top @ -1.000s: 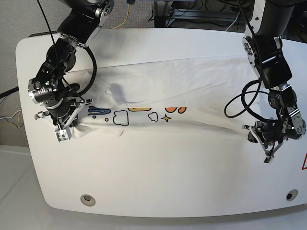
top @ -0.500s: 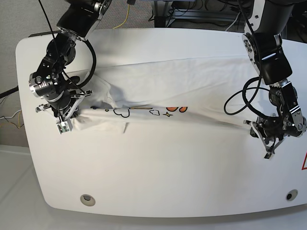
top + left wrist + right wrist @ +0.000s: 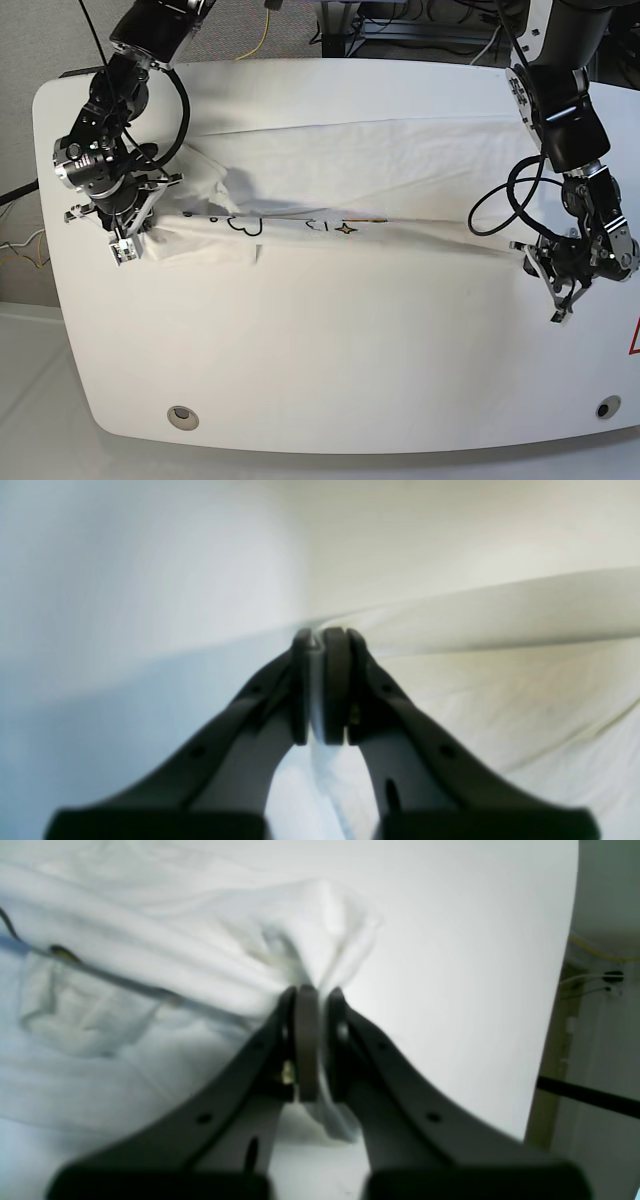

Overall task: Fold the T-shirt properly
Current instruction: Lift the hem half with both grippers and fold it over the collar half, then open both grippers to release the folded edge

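Observation:
The white T-shirt (image 3: 350,165) lies stretched across the far half of the table, its near edge pulled into a taut line with small cloud and star prints (image 3: 330,225) showing along it. At the right of the base view, my left gripper (image 3: 557,303) is shut on the shirt's edge; in the left wrist view thin cloth (image 3: 500,695) is pinched between the pads of that gripper (image 3: 320,635). My right gripper (image 3: 122,243), at the left of the base view, is shut on a bunched corner; its wrist view shows cloth (image 3: 320,925) gathered at the gripper (image 3: 315,992).
The glossy white tabletop (image 3: 350,340) spreads toward the near edge, with two round holes (image 3: 181,416) (image 3: 606,408) by that edge. A red mark (image 3: 634,342) sits at the right border. Cables and equipment (image 3: 400,30) stand behind the far edge.
Both grippers have moved toward the far side, carrying the shirt's near edge with them. That edge has tightened into a straight line, and most of the print has folded out of sight.

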`<action>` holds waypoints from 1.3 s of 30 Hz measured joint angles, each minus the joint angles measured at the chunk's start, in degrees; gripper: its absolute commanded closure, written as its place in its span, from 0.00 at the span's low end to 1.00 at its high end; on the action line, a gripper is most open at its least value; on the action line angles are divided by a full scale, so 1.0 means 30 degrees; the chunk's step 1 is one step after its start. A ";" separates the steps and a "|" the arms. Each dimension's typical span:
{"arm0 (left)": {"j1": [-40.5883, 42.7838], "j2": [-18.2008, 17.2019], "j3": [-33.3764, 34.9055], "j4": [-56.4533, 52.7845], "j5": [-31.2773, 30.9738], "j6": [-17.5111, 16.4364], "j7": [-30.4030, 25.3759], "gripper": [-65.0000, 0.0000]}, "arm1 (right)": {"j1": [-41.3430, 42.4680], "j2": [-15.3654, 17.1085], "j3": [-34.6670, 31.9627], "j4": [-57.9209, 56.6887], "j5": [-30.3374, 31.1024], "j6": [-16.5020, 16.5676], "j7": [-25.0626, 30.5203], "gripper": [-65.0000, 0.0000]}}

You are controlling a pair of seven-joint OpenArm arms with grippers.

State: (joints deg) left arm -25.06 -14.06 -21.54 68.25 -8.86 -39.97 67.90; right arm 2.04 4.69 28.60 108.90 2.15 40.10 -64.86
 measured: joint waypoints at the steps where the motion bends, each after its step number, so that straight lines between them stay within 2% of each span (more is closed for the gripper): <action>1: 0.0007 -0.0036 0.0007 0.0007 -0.0007 0.0000 -0.0007 0.96 | -0.0066 0.0007 0.0015 0.0022 -0.0007 0.0000 0.0015 1.00; 8: 0.0007 -0.0219 0.0066 0.0007 0.0007 0.0000 0.0022 0.96 | -0.0678 0.0080 -0.0007 0.0066 0.0022 0.0007 0.0029 1.00; 11: -0.0007 -0.0488 0.0175 0.0007 -0.0080 0.0000 0.0568 0.96 | -0.0874 0.0321 -0.0051 0.0066 0.0146 0.0007 0.0000 1.00; 16: -0.0066 -0.0765 0.0590 0.0007 0.0131 0.0015 0.0962 0.96 | -0.0918 0.0510 -0.0029 0.0073 0.0117 0.0000 -0.0954 1.00; 39: 0.1501 -0.0612 0.1151 0.0073 0.0153 0.0015 0.1042 0.96 | -0.3104 0.0554 0.0007 0.1056 -0.0131 -0.0007 -0.1260 1.00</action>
State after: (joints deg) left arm -20.56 -15.90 -18.09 68.47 -8.40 -39.92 71.02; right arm -7.27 6.35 28.62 112.07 1.76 40.07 -68.64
